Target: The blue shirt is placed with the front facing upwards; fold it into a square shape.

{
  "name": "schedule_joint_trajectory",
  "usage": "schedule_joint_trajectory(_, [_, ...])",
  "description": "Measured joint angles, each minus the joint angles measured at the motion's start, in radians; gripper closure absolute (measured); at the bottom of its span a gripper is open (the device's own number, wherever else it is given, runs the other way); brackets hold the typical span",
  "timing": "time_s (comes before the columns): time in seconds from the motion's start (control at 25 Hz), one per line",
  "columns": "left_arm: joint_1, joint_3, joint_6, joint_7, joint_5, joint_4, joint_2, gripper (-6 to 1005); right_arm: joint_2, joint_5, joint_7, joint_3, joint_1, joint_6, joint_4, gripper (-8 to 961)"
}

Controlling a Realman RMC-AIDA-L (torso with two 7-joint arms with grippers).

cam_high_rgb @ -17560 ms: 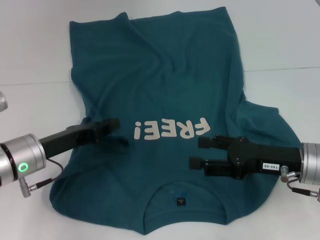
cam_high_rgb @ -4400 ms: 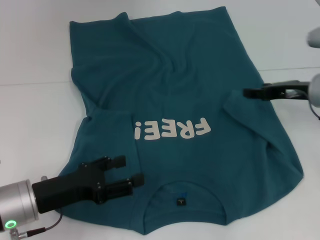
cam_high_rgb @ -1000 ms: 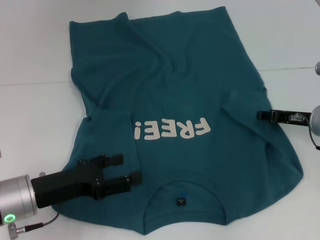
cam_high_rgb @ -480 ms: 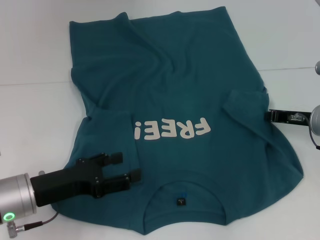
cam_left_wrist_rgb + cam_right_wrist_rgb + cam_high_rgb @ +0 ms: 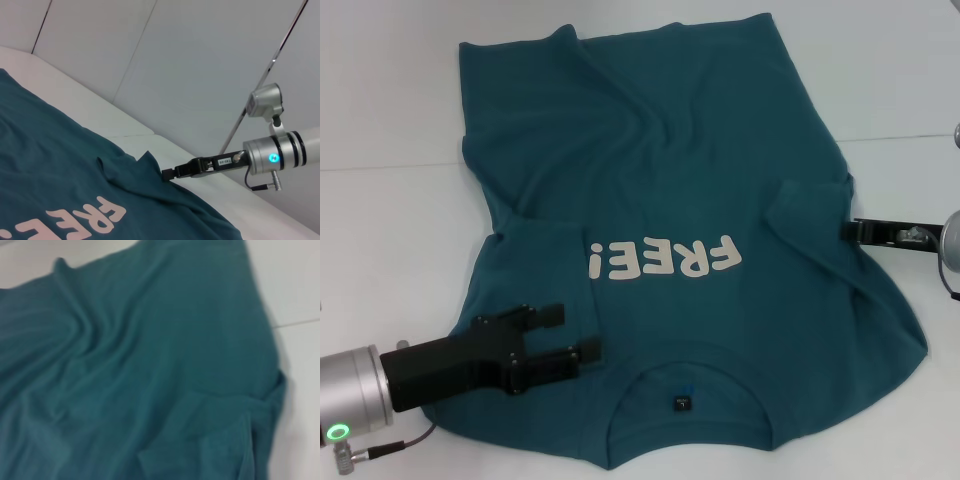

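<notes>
The blue shirt point(image 5: 660, 150) lies front up on the white table point(image 5: 390, 210), its cream "FREE!" print point(image 5: 662, 259) facing up and its neck label point(image 5: 679, 403) near me. Both sleeves are folded inward onto the body. My left gripper point(image 5: 567, 334) is open and hovers low over the shirt's left shoulder area, beside the collar. My right gripper point(image 5: 850, 230) points inward, with its tip at the shirt's right edge by the folded sleeve point(image 5: 810, 215). In the left wrist view this right gripper point(image 5: 170, 173) touches the cloth edge. The right wrist view shows wrinkled shirt point(image 5: 150, 340) and some white table.
White table surface surrounds the shirt, with a seam line point(image 5: 900, 137) running across it. The shirt's hem end point(image 5: 620, 45) lies at the far side, and wrinkles run through its middle.
Since the earliest frame both sleeves were folded inward. In the last second the right gripper drew back slightly, then closed at the shirt's edge and moved slightly inward. The left gripper barely moved.
</notes>
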Motion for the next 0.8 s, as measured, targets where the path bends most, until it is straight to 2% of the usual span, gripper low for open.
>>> schedule_joint_trajectory(0.2, [0.0,0.0,0.0,0.0,-0.006,0.001,0.0,121,-0.002,0.081,-0.082,0.0,-0.009,-0.105,-0.003,950])
schedule_joint_trajectory(0.8, [0.0,0.0,-0.002,0.006,-0.009,0.012,-0.004,121,0.006,0.09,-0.119,-0.006,-0.013,-0.29,-0.018,949])
